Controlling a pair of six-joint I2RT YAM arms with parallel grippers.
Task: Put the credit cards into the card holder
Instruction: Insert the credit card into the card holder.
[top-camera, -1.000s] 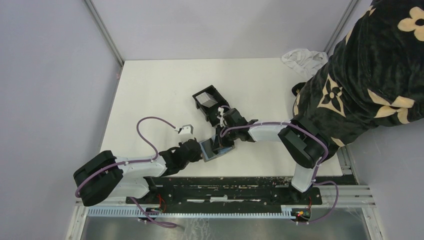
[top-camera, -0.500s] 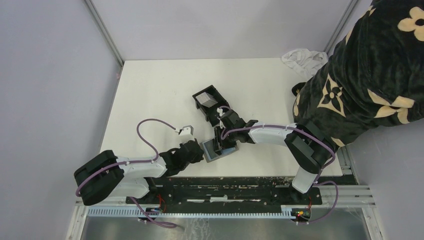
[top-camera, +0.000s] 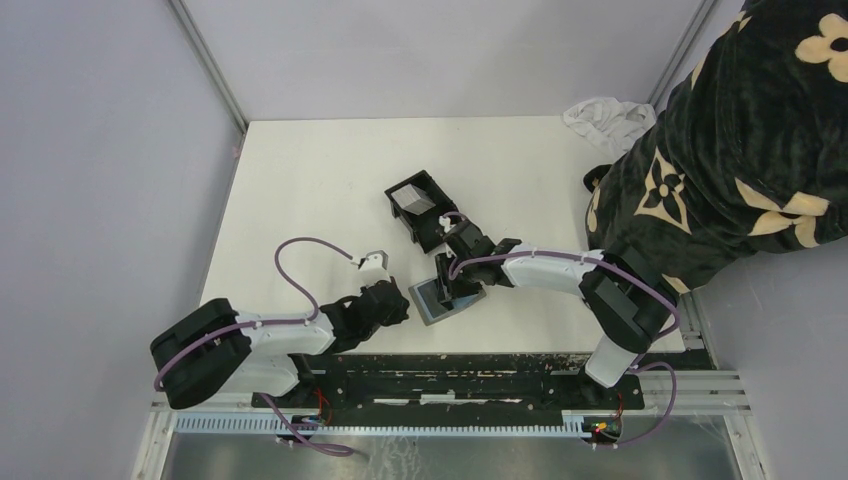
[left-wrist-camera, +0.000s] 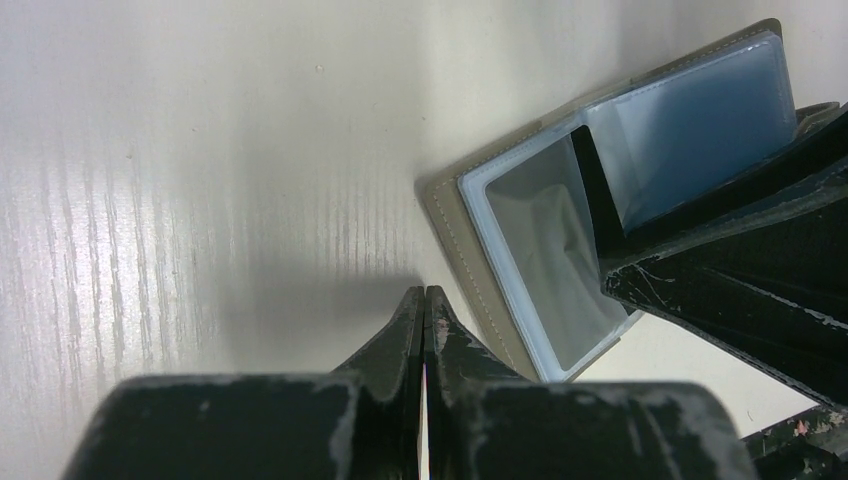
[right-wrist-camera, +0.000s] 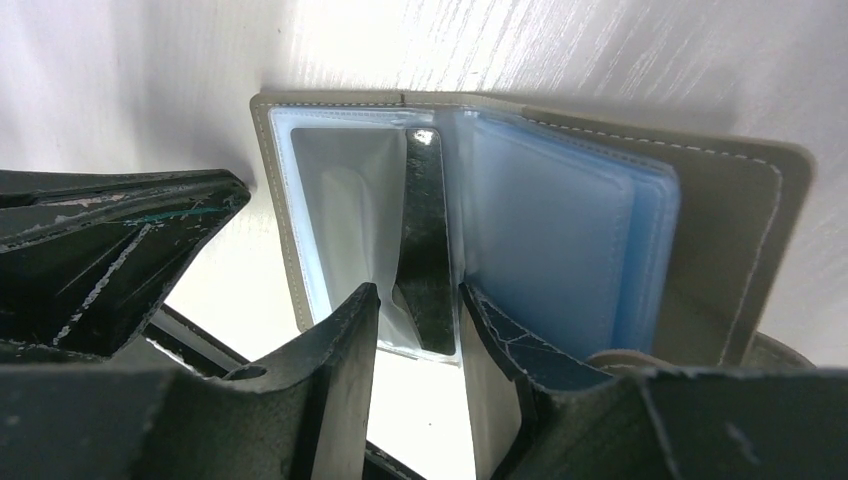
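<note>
Showing the card holder (top-camera: 447, 296), a tan-covered booklet of clear and bluish plastic leaves, lying open and flat on the table (top-camera: 300, 190), close to the near edge and a little right of its middle. Seen from the right wrist camera, lying with one clear leaf to the left, a stack of blue leaves to the right, and a dark strip (right-wrist-camera: 425, 240) between them, whose nature cannot be told.

Hanging directly over the holder, the right gripper (top-camera: 447, 272), with jaws standing apart and gripping nothing; fingertips (right-wrist-camera: 345, 330) reaching over the holder's edge, one to each side of the dark strip. Touching or just above the leaves: not discernible.

Resting just beside the holder's left edge, the left gripper (left-wrist-camera: 425, 300), with jaws pressed fully together and nothing between them; touching the tan cover or not: not discernible.

Standing beyond the holder, toward the middle of the table, a black box (top-camera: 420, 205), open at the top, just beside the right arm's wrist, and holding a grey card (top-camera: 413, 199) leaning inside.

Lying at the far right corner of the table, a crumpled white cloth (top-camera: 603, 114); leaning in along the right edge, a person in a black patterned garment (top-camera: 740, 130).
</note>
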